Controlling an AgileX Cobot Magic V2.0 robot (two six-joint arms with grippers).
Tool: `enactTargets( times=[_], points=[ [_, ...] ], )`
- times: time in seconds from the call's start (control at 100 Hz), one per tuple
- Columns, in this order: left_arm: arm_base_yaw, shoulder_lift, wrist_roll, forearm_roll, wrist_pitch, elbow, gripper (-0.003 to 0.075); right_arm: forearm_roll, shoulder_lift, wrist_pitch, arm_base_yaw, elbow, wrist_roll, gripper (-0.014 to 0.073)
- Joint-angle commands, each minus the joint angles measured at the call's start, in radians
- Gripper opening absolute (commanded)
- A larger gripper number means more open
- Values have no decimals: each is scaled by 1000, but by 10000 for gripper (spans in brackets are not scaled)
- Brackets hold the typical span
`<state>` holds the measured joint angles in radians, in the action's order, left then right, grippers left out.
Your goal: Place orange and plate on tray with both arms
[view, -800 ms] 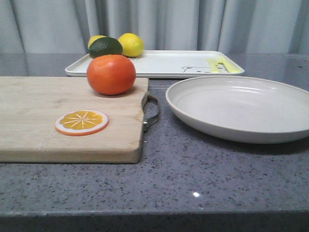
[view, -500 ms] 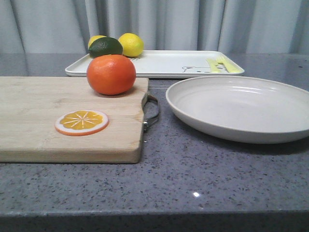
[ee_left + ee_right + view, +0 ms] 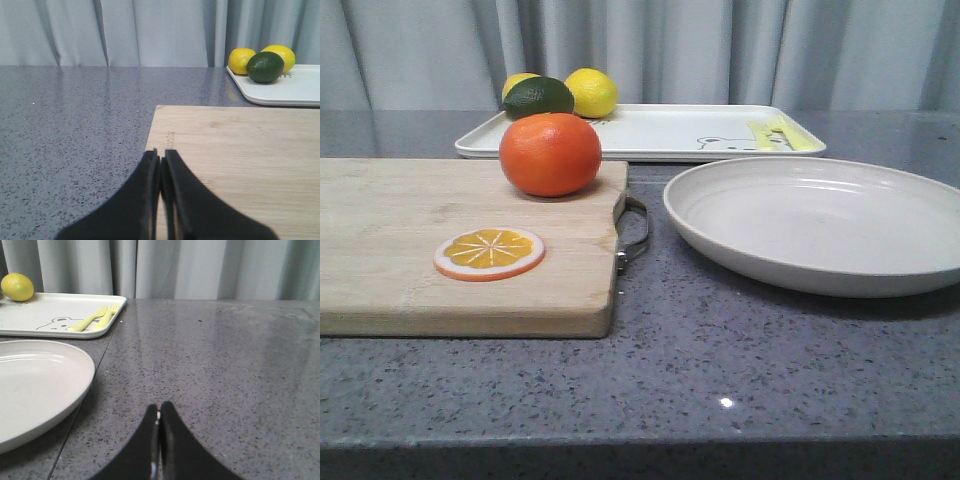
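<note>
The orange [image 3: 550, 153] sits on the far right corner of a wooden cutting board [image 3: 410, 270]. The off-white plate [image 3: 820, 222] lies on the counter to the board's right; its rim also shows in the right wrist view [image 3: 35, 390]. The white tray [image 3: 660, 132] with the bear drawing lies behind both, and shows in the wrist views [image 3: 285, 90] [image 3: 55, 315]. My left gripper [image 3: 161, 156] is shut and empty over the board's left edge. My right gripper [image 3: 159, 409] is shut and empty over the counter, right of the plate. Neither gripper shows in the front view.
An orange slice disc [image 3: 488, 252] lies on the board. Two lemons [image 3: 591, 92] and a dark green lime [image 3: 538, 97] sit at the tray's far left corner. A yellow-green fork and knife lie at the tray's right end. Grey curtains hang behind the speckled counter.
</note>
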<state>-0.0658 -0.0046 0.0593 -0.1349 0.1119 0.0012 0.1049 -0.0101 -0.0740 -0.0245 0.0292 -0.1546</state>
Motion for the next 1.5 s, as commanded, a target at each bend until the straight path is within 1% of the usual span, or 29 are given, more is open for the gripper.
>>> enactTargets(
  times=[0.0, 0.21, 0.44, 0.58, 0.71, 0.85, 1.07, 1.32, 1.49],
  points=[
    [-3, -33, 0, -2, -81, 7, -20, 15, -13, 74, 6, -23, -2, -68],
    [-3, -33, 0, -2, -83, 7, -20, 15, -13, 81, 6, -23, -2, -68],
    [-3, -33, 0, -2, -96, -4, -20, 15, -13, 128, 6, -28, -2, -68],
    [-3, -29, 0, -2, -94, -44, -20, 15, 7, 67, 6, -72, -2, -67],
    [-3, 7, 0, -2, -93, -104, -20, 15, 62, 9, 6, -129, -2, -67],
    [-3, 73, 0, -2, -93, -183, -20, 15, 140, 9, 6, -185, -2, -67],
    [-3, 227, 0, -2, -97, -281, -20, 14, 263, 11, 6, -278, -2, -67],
    [-3, 342, 0, -2, -121, -348, -20, 14, 409, 10, 6, -384, -2, -67],
    [-3, 357, 0, -2, -125, -352, -20, 14, 431, 44, 6, -401, -2, -67]
  ],
)
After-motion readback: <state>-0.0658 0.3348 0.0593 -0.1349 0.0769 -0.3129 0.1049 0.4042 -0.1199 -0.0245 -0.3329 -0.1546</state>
